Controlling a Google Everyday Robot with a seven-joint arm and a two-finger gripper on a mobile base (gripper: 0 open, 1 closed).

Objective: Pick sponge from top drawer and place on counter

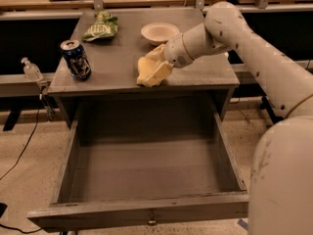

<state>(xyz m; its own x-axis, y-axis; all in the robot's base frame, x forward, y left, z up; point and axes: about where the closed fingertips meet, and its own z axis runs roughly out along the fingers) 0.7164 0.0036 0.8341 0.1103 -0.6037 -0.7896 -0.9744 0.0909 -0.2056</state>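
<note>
The pale yellow sponge (148, 74) is held in my gripper (159, 58) over the front middle of the grey counter (115, 70). Its lower end is at or touching the counter surface. The gripper is shut on the sponge's upper part, and the arm reaches in from the right. The top drawer (142, 210) is pulled wide open below the counter. Its inside shows nothing in it, and a small metal knob sits at the centre of its front panel.
A blue soda can (76, 58) stands at the counter's left. A green chip bag (101, 26) lies at the back left, and a white bowl (160, 32) sits just behind the gripper. A clear bottle (32, 70) stands on the bench to the left.
</note>
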